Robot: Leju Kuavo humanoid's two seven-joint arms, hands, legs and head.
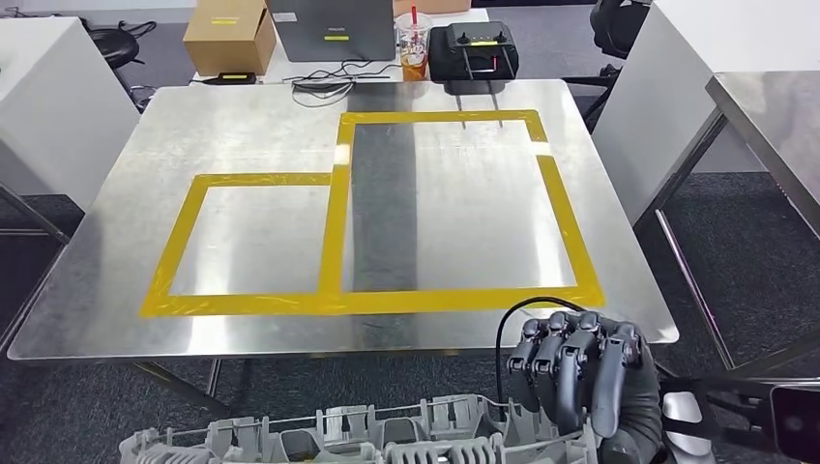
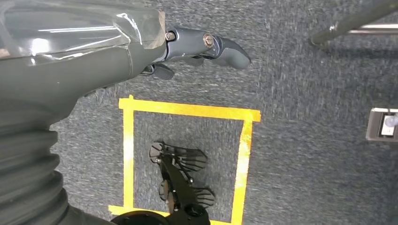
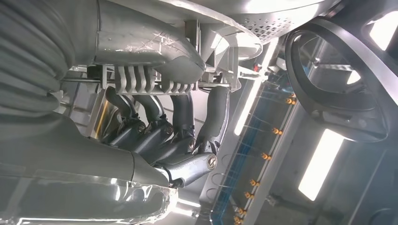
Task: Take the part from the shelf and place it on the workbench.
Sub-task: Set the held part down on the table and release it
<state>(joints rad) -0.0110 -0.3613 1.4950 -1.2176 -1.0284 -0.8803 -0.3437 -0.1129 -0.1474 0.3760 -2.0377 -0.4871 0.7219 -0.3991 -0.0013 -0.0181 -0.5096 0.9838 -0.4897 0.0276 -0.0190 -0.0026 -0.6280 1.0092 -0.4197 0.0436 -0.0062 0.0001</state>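
The part [image 1: 367, 440] is a grey ribbed plastic piece, long and lying across the bottom of the head view, below the near edge of the workbench [image 1: 251, 126]. My right hand [image 1: 580, 372] grips its right end, fingers curled over the top. In the right wrist view those fingers [image 3: 180, 117] wrap the ribbed edge of the part [image 3: 150, 51]. The steel workbench carries two yellow tape rectangles [image 1: 338, 222], both empty. My left hand [image 2: 197, 47] hangs over the carpet, fingers stretched out, holding nothing.
At the bench's far edge stand a cardboard box [image 1: 230, 37], a grey laptop [image 1: 331, 29], a drink cup [image 1: 414, 43] and a black controller [image 1: 473, 50]. Another steel table [image 1: 774, 126] stands to the right. A yellow tape square [image 2: 187, 110] marks the carpet.
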